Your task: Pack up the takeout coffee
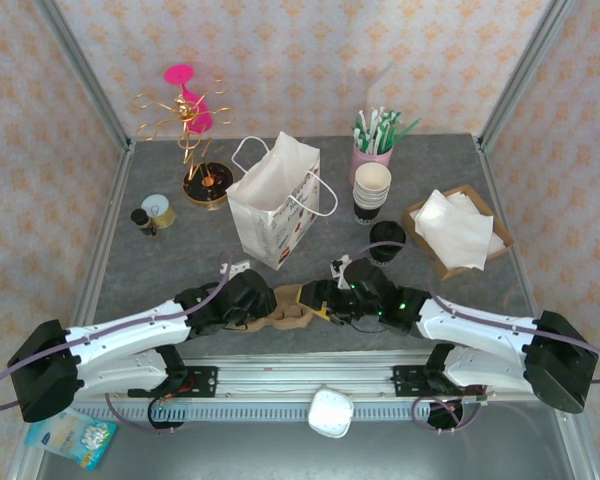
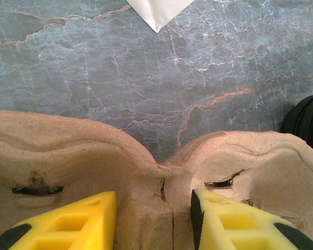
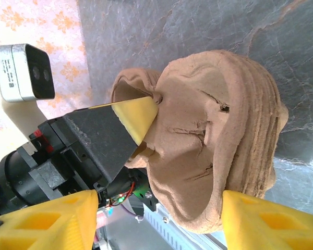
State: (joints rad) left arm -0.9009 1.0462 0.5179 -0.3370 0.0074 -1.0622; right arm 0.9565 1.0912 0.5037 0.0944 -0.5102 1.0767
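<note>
Straddling the ridge of the carrier stack (image 1: 292, 308), the left gripper (image 2: 152, 221) is part-closed, its grip untellable; the right gripper (image 3: 159, 211) is part-open and closing.

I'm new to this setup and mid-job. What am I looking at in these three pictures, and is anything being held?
These are two robot arms, the left arm and the right arm, bolted at the near edge of a grey table. The wide picture looks down from above and behind them. The other two pictures come from a camera on each wrist, so the yellow fingers at the bottom belong to that arm's own pincer.

On the table stand a white paper bag, a stack of open cups, a lidded black cup, a pink pot of straws, a box of napkins and a gold stand.

Both arms meet at some stacked cardboard cup carriers. The left pincer looks pinched on their middle ridge. The right pincer is open astride the stack, gripping nothing.
</note>
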